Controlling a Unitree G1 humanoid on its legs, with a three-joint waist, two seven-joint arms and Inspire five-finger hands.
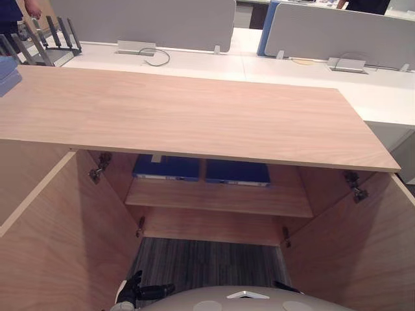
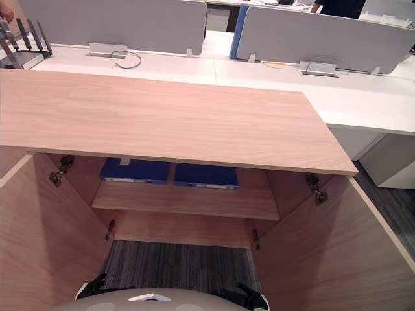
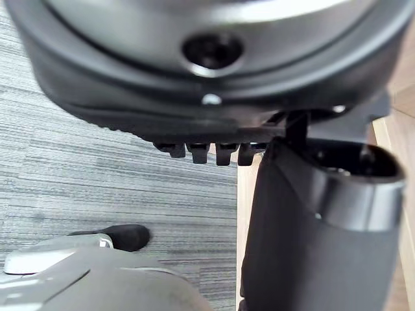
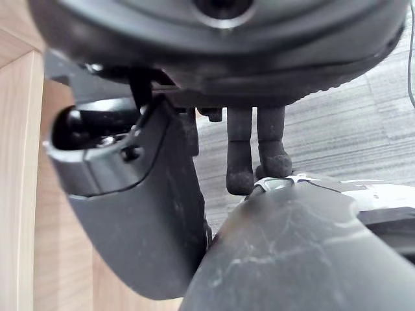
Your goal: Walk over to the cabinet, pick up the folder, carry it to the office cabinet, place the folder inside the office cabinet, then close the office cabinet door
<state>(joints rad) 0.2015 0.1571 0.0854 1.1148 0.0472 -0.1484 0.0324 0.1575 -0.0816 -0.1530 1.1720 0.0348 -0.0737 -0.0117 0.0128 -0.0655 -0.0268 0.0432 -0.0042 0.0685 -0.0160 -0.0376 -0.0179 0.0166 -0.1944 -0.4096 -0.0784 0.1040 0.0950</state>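
Observation:
A wooden office cabinet (image 1: 181,116) stands right in front of me with both doors swung open, the left door (image 1: 45,240) and the right door (image 1: 363,253) to either side. On its inner shelf (image 1: 220,197) lie two blue folders side by side, one on the left (image 1: 166,167) and one on the right (image 1: 237,172). My left hand (image 1: 133,289) hangs low by the left door, its fingers (image 3: 201,152) relaxed and holding nothing. My right hand (image 2: 249,298) hangs low too, with straight fingers (image 4: 240,155) and nothing in it. Both hands are about level with the shelf.
White desks (image 1: 214,61) with grey dividers (image 1: 149,19) stand behind the cabinet. A grey file rack (image 1: 39,42) and a blue object (image 1: 6,72) sit at the far left, where a person's hand (image 1: 32,10) shows. Grey carpet (image 1: 207,262) lies under the shelf.

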